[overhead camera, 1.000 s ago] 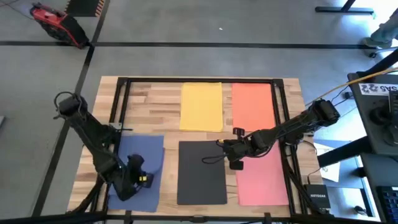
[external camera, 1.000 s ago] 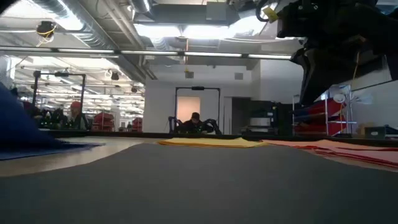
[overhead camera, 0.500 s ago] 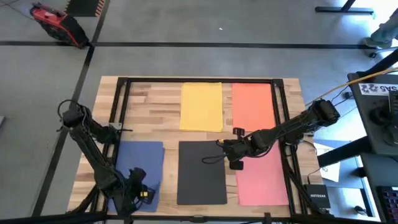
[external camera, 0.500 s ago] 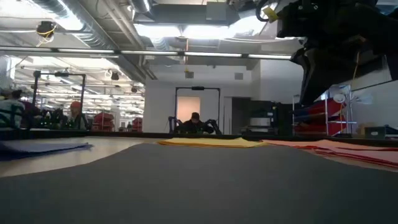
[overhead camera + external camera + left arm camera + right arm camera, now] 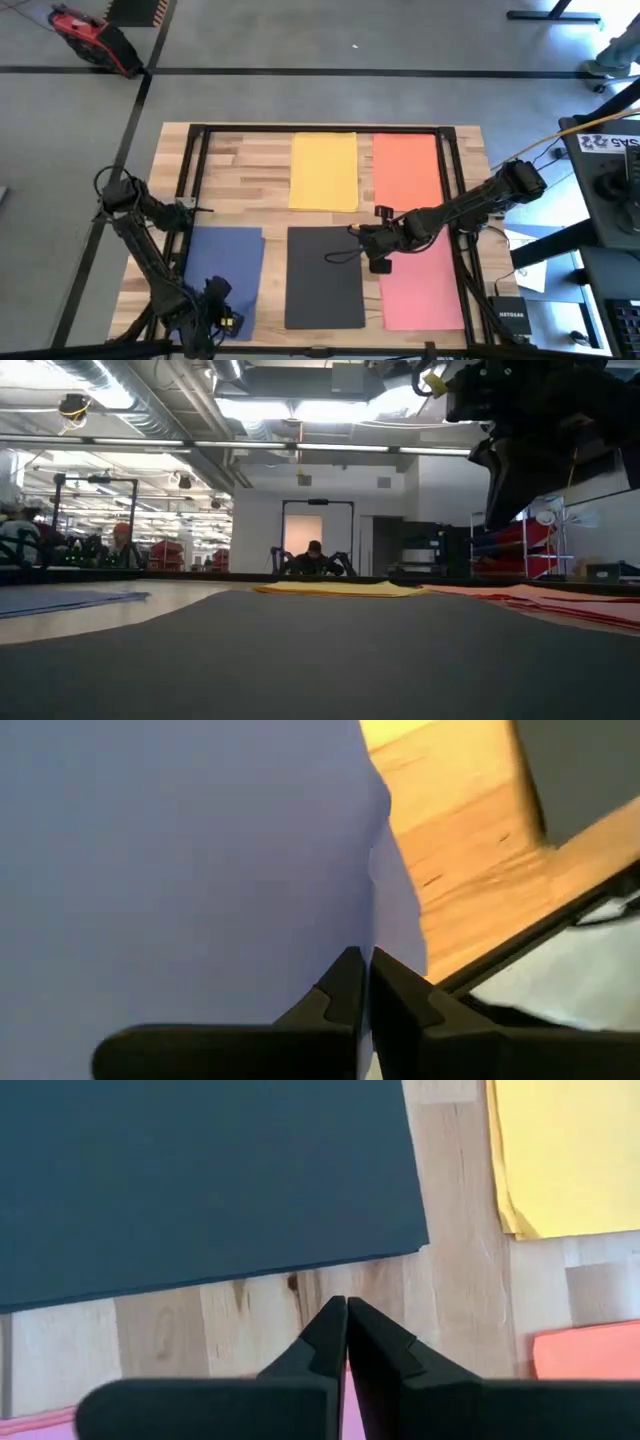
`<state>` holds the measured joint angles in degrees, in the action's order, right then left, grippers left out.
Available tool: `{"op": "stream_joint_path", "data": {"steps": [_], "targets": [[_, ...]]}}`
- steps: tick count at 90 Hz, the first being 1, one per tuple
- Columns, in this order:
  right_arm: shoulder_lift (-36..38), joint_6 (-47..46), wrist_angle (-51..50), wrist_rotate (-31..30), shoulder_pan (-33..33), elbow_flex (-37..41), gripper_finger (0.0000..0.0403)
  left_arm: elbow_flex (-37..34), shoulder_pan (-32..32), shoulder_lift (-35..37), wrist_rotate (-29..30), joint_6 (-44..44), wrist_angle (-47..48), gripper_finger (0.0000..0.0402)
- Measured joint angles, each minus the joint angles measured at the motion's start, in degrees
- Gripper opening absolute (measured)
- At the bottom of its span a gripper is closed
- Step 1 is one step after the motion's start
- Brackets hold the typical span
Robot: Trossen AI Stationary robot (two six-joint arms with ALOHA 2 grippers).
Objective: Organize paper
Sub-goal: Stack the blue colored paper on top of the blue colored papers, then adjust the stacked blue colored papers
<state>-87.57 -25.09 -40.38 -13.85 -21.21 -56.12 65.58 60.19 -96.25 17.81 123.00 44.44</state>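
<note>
**Five sheets spread out, nothing stacked yet**

Left claw (image 5: 215, 315) is sitting at the near edge of the bench (image 5: 225, 170), fingers pressed together over the blue paper (image 5: 225, 270), probably pinching its edge. Then black paper (image 5: 323, 277), yellow paper (image 5: 324, 172), orange paper (image 5: 406, 170), pink paper (image 5: 420, 290). Right claw (image 5: 378, 250) is hovering closed between black and pink. No containers.

The left gripper (image 5: 218, 312) sits low at the table's near-left edge, fingers (image 5: 345, 988) pressed together. The right gripper (image 5: 368, 247) reaches in from the right toward the table's middle, fingers (image 5: 330, 1335) closed too.
</note>
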Motion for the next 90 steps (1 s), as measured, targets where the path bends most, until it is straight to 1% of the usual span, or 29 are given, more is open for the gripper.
{"op": "stream_joint_path", "data": {"steps": [10,17,41,57,72,90], "targets": [[0.0,-0.1,0.0,0.0,0.0,0.0,0.0,0.0,0.2,-0.1,-1.1,-3.8,0.0,0.0002],[0.0,-0.1,0.0,0.0,0.0,0.0,0.0,0.0,0.2,-0.1,-1.1,-4.8,0.0,0.0012],[0.0,-0.4,0.0,0.0,0.0,0.0,0.0,-0.4,0.2,-0.1,-1.1,-3.0,-0.1,0.0093],[0.0,-0.6,0.0,0.0,0.0,0.0,0.0,-0.4,0.2,-0.1,-1.1,-3.0,-2.5,0.0144],[0.0,-0.6,0.0,0.0,0.0,0.0,0.0,-0.5,0.2,-0.1,-1.1,-3.0,-4.7,0.0176],[0.0,-0.6,0.0,0.0,0.0,0.0,0.0,-0.5,0.2,-0.1,-1.1,-3.7,-6.3,0.02]]}}
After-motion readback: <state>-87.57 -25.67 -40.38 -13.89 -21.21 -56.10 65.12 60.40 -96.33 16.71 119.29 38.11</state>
